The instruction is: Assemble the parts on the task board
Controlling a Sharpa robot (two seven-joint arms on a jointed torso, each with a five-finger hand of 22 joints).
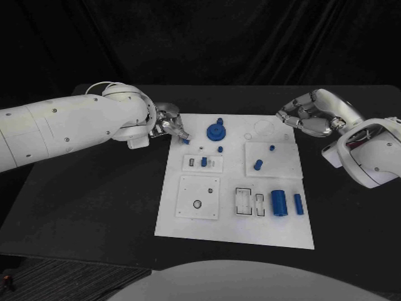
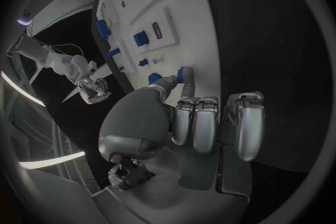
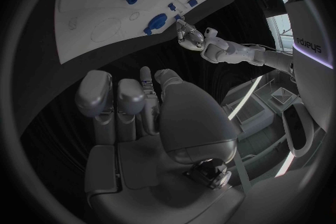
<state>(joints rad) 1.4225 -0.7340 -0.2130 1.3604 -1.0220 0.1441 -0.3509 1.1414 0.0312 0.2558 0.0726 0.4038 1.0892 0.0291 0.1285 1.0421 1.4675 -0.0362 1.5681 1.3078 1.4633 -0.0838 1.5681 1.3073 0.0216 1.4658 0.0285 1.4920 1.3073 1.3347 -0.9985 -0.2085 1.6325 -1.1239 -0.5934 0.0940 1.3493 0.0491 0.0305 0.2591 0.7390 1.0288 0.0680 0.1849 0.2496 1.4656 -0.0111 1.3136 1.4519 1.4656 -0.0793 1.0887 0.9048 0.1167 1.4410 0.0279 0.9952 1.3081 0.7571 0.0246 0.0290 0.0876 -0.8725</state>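
A: What is the left hand (image 1: 171,127) doing?

B: It is held above the far left corner of the task board (image 1: 237,232). Its fingertips pinch a small blue part (image 1: 185,141) right at the board's edge. The left wrist view shows the same thing: thumb and one finger closed on the small blue part (image 2: 183,74), the other fingers (image 2: 203,123) curled back toward the palm.

A: And the right hand (image 1: 311,114)?

B: It hovers off the board's far right corner, fingers curled in, holding nothing. In the right wrist view the fingers (image 3: 115,98) lie folded close to the palm, apart from the board (image 3: 91,39).

A: Where do the other parts lie?

B: Just beside the left hand, toward the right hand, is a round blue gear-like piece (image 1: 218,131). Nearer the robot from it are a small blue peg (image 1: 219,149) and a blue piece (image 1: 203,162) standing in a raised plate. Closer to the right hand are two small blue pieces (image 1: 258,165) on another raised plate. Well away from both hands, near the board's front right, lie a thick blue cylinder (image 1: 278,200) and a thinner blue rod (image 1: 298,204) side by side.
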